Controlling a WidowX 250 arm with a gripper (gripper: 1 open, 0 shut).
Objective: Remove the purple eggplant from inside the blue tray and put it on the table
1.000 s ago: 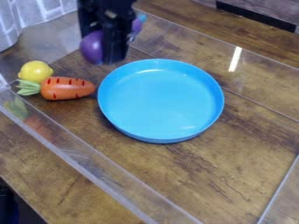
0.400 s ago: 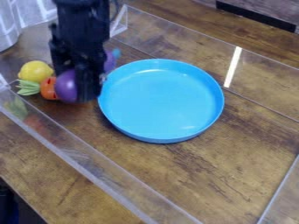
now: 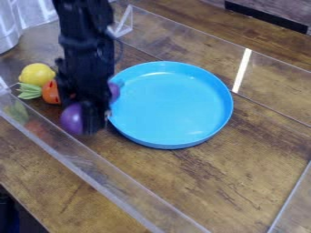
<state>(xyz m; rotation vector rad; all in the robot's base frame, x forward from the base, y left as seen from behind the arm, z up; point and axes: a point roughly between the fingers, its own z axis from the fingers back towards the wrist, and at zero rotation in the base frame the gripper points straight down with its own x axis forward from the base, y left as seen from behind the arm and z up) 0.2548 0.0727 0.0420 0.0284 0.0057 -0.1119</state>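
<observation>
And down it comes: the black claw (image 3: 93, 111) has been brought lower and nearer the front over the last second, with the purple eggplant (image 3: 79, 119) carried along in its grip. The fingers are set fairly wide apart, yet closed on the eggplant's body, its glossy round end poking out on one side and a smaller bit of purple showing on the other, close by the tray's edge. The blue tray (image 3: 168, 105) has not been shifted, and nothing is seen lying in it.

So the lift-out looks to have been done, and the lowering seems nearly finished. The eggplant is held beside the tray, over the brown table (image 3: 201, 187); whether the wood is touched yet cannot be told from this angle. A gentle set-down and a release are what should be called for next, with care taken that the rim is not caught and the carrot (image 3: 50, 92), partly hidden behind the claw, is not nudged.

And the count, going outward: one claw, one eggplant, one tray, one carrot with its green top, one yellow fruit (image 3: 36, 73) just behind it, and one silvery container (image 3: 9, 27) cut off at the corner.
</observation>
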